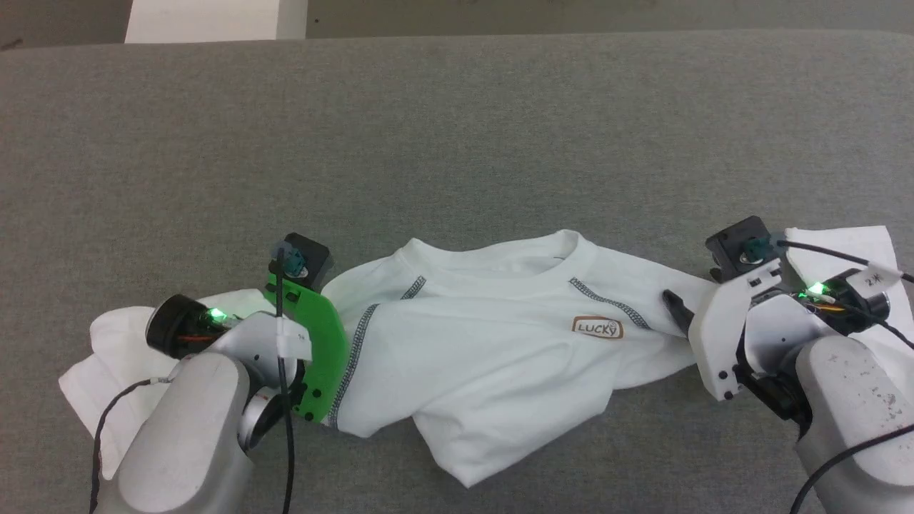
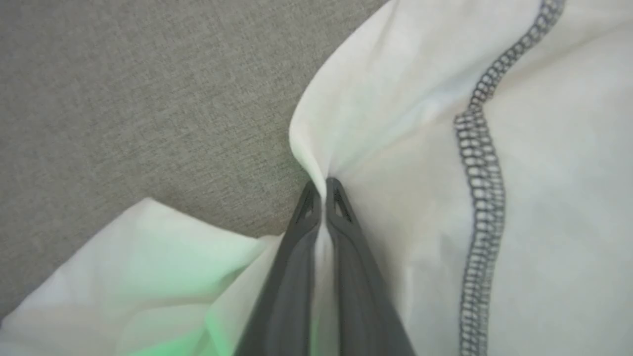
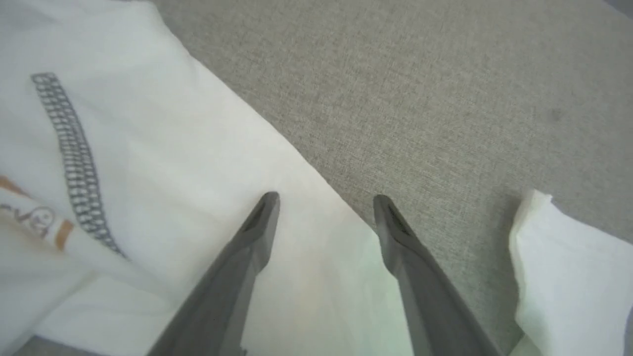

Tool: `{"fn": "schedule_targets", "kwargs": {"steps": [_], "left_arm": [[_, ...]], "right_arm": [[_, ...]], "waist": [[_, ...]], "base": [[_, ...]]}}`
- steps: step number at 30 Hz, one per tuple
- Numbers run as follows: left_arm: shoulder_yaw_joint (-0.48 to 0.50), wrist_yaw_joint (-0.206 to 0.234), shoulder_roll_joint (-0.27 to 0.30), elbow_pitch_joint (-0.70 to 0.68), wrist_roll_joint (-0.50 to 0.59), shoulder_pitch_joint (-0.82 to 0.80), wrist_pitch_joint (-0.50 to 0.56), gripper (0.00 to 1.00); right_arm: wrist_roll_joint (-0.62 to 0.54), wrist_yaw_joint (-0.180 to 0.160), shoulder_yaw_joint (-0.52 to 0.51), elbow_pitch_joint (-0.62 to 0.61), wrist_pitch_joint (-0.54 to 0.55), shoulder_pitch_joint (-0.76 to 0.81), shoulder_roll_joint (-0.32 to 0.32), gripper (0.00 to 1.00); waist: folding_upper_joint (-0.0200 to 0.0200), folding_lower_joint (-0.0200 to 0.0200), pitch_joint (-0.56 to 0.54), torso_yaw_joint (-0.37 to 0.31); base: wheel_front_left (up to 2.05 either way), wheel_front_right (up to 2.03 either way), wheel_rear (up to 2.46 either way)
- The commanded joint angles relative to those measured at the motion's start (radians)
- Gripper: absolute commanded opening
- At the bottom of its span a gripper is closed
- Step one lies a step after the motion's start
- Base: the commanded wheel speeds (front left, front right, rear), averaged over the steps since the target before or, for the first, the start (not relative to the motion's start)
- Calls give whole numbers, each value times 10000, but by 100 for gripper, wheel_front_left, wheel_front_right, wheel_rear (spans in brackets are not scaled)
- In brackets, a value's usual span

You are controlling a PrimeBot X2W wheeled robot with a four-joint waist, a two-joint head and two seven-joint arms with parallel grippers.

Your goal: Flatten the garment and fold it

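The white long-sleeved shirt (image 1: 493, 335) lies crumpled, logo up, across the frame's lower middle on grey cloth.

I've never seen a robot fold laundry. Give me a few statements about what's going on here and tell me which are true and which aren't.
1. The left gripper is shut, pinching a fold of the garment. True.
2. The right gripper is clamped on the cloth too. False: its fingers stand apart, one over the cloth and one over the grey fabric surface.
3. The garment lies flat and smooth. False: it is bunched, with its lower part twisted and creased.
4. A small brown logo shows on the chest. True.
5. The garment rests on bare wood. False: it lies on the grey fabric surface.
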Motion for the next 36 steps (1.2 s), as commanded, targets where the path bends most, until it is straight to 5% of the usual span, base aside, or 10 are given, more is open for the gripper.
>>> {"fn": "schedule_targets", "kwargs": {"steps": [1, 5, 6, 7, 9, 13, 17, 20, 27, 36], "left_arm": [[-120, -42, 27, 308, -62, 149, 44, 0], [-249, -43, -1, 433, -172, 35, -126, 0], [-279, -44, -4, 457, -206, 14, -168, 0], [-315, -44, -3, 482, -253, -6, -228, 0], [-419, -45, 57, 472, -346, -73, -402, 0], [-882, -46, 618, 142, -610, -484, -1001, 0], [-1164, -47, 2000, -349, -630, -1847, -2014, 0], [-930, -47, 2399, -403, -537, -2688, -2454, 0], [-156, 259, 2605, -167, -69, -4742, -3527, 0], [929, 1681, 2796, 65, 1025, -7555, -4978, 0]], "right_arm": [[281, -13, 229, 250, 377, -271, -123, 100], [911, -13, 909, 880, 1683, -718, -473, 100], [1043, -13, 1075, 996, 2021, -786, -545, 70], [1222, -13, 1310, 1088, 2442, -855, -649, 24], [1598, -13, 1713, 1089, 3089, -989, -846, 0], [1982, -13, 2364, 548, 3575, -1548, -1474, 0], [1816, -13, 2737, 11, 3011, -2965, -2408, 0], [1635, -13, 2773, -78, 2639, -3865, -2672, 0], [1103, -13, 2404, 86, 1875, -6049, -2801, 0], [-373, -13, 1159, 688, 401, -9117, -2342, 0]], "waist": [[0, 0, 211, 230], [0, 0, 278, 344], [0, 0, 281, 364], [0, 0, 278, 381], [0, 0, 273, 390], [0, 0, 300, 330], [0, 0, 374, 224], [0, 0, 499, 163], [0, 0, 1120, 61], [0, 0, 2127, -97]], "base": [[0, 0, 0], [0, 0, 0], [0, 0, 0], [0, 0, 0], [0, 0, 0], [0, 0, 0], [0, 0, 0], [0, 0, 0], [0, 0, 0], [0, 0, 0]]}}
